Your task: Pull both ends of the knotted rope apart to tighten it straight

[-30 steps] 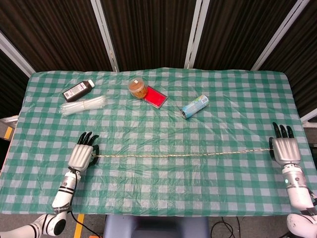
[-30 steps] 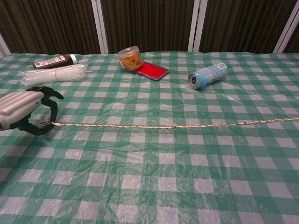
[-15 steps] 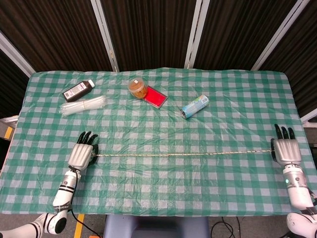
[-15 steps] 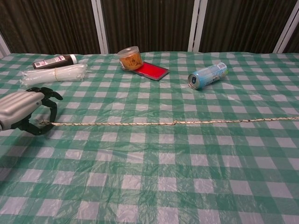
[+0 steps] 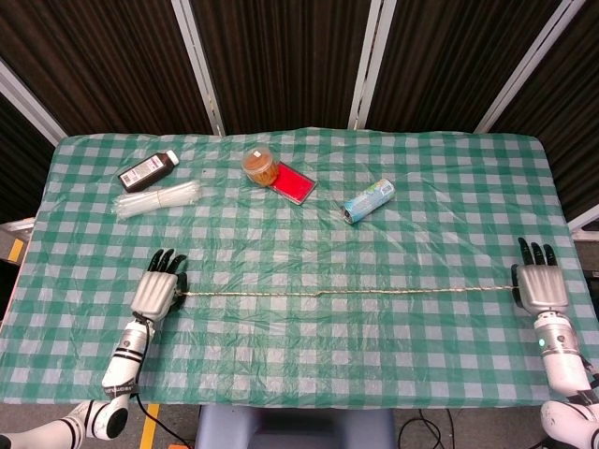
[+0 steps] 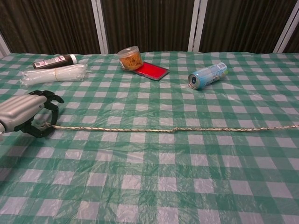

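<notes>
A thin pale rope (image 5: 346, 295) (image 6: 140, 129) stretches straight across the checked tablecloth, with a small knot (image 6: 174, 130) near its middle. My left hand (image 5: 155, 291) (image 6: 25, 116) pinches the rope's left end, fingers curled around it. My right hand (image 5: 538, 283) holds the right end at the table's right edge in the head view; it is outside the chest view, where the rope runs off the right side.
Toward the back lie a dark bottle (image 5: 149, 171), a bundle of white straws (image 5: 157, 199), a clear-lidded tub (image 5: 259, 166) with orange contents beside a red flat case (image 5: 294, 182), and a blue can (image 5: 368, 201) on its side. The green checked table (image 5: 309, 355) has edges close to both hands.
Both hands have drawn slightly toward the near edge of the table, and the rope now lies straighter and lower across the cloth than a second ago.
</notes>
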`<action>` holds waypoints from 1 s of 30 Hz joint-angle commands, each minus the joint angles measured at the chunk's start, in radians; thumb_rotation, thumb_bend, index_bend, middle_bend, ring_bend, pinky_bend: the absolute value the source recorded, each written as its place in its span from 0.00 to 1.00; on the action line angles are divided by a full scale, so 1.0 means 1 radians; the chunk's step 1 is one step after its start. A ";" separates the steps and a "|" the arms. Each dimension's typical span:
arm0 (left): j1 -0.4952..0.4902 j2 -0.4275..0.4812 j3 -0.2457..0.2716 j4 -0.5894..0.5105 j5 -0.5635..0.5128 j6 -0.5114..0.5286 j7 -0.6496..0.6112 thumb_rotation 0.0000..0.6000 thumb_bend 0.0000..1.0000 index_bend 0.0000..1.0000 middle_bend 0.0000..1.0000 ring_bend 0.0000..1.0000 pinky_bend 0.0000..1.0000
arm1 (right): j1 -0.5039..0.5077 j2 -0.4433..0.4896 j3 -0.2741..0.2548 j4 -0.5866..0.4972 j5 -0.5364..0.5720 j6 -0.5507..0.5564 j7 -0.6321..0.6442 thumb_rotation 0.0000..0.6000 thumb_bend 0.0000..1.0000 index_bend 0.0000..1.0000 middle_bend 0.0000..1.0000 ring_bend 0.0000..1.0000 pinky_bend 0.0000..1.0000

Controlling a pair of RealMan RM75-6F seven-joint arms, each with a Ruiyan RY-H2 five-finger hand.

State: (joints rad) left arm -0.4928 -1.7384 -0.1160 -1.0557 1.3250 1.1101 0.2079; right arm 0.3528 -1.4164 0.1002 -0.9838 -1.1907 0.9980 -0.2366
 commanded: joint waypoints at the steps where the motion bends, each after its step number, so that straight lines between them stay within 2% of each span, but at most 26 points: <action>1: -0.001 -0.003 0.002 0.003 -0.001 -0.004 -0.001 1.00 0.41 0.64 0.15 0.03 0.05 | 0.002 -0.009 -0.002 0.008 -0.004 -0.004 -0.003 1.00 0.55 0.74 0.03 0.00 0.00; 6: -0.001 -0.009 0.007 0.013 0.001 -0.010 -0.007 1.00 0.41 0.61 0.15 0.03 0.05 | 0.006 -0.022 0.000 0.017 -0.007 -0.007 -0.004 1.00 0.55 0.74 0.03 0.00 0.00; 9: -0.002 -0.007 0.008 0.015 0.001 -0.014 -0.009 1.00 0.41 0.49 0.15 0.03 0.05 | 0.007 -0.027 0.001 0.025 -0.004 -0.014 -0.009 1.00 0.55 0.68 0.03 0.00 0.00; 11: -0.002 -0.003 0.010 0.014 0.000 -0.021 -0.009 1.00 0.41 0.36 0.13 0.03 0.05 | 0.008 -0.029 0.001 0.029 0.007 -0.031 -0.022 1.00 0.55 0.59 0.03 0.00 0.00; 14: -0.001 0.007 0.015 0.005 -0.002 -0.030 -0.009 1.00 0.41 0.09 0.10 0.02 0.05 | 0.012 -0.026 0.002 0.023 0.031 -0.067 -0.045 1.00 0.55 0.37 0.01 0.00 0.00; 16: 0.001 0.014 0.017 -0.002 0.000 -0.030 -0.011 1.00 0.41 0.02 0.08 0.01 0.05 | 0.014 -0.024 0.005 0.017 0.041 -0.075 -0.053 1.00 0.55 0.28 0.00 0.00 0.00; 25: 0.012 0.054 0.012 -0.025 -0.004 -0.010 -0.002 1.00 0.41 0.00 0.04 0.00 0.05 | 0.009 -0.002 0.022 -0.013 0.079 -0.077 -0.075 1.00 0.55 0.10 0.00 0.00 0.00; 30: 0.036 0.108 0.012 -0.075 0.021 0.049 -0.033 1.00 0.41 0.00 0.03 0.00 0.05 | -0.016 0.048 0.028 -0.074 0.062 -0.029 -0.030 1.00 0.54 0.03 0.00 0.00 0.00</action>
State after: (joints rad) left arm -0.4674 -1.6497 -0.1035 -1.1123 1.3325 1.1349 0.1935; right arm 0.3475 -1.3862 0.1257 -1.0374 -1.1208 0.9512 -0.2820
